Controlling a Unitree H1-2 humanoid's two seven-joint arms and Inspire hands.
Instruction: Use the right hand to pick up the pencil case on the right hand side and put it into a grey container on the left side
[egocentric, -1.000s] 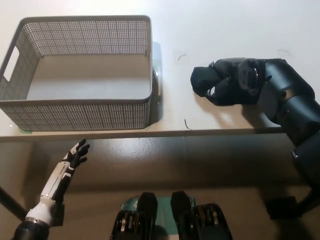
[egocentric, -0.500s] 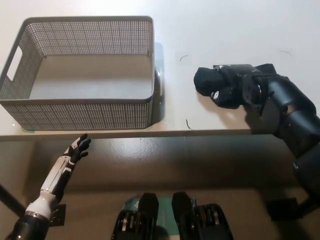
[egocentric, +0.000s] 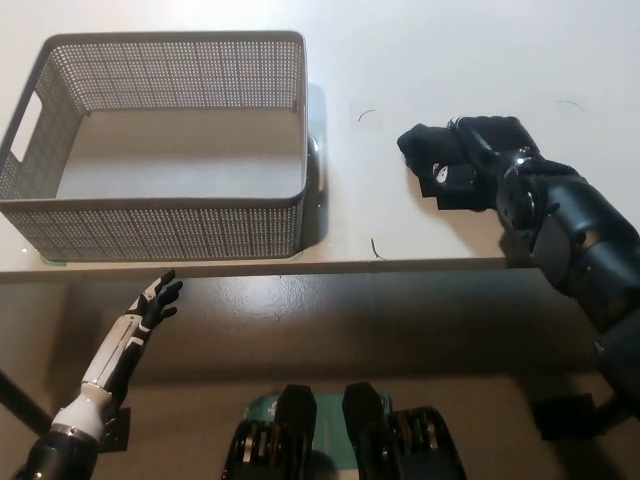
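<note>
- Since a second ago, your right hand (egocentric: 470, 165) has shifted away from the grey container (egocentric: 160, 215) and a little toward the far side of the desk (egocentric: 440, 60), carrying the dark mass with it; the container itself has stayed put.
- Head view: your right hand sits on the desk well to the right of the grey container, with the black forearm running off toward the lower right corner.
- Its fingers (egocentric: 485, 135) are curled over a black bundle that looks like the pencil case (egocentric: 425, 145), whose rounded end sticks out on the side facing the container.
- Black on black makes the grip hard to read, so you cannot tell whether the fingers are truly clamped on the case or only draped over it.
- The pencil case is on or just above the desk top; you cannot tell which. It is apart from the container.
- Nothing lies inside the grey container, which stands upright near the front edge of the desk.
- Your left hand (egocentric: 150, 305) rests below the desk edge, in front of the container, fingers apart and holding nothing.
</note>
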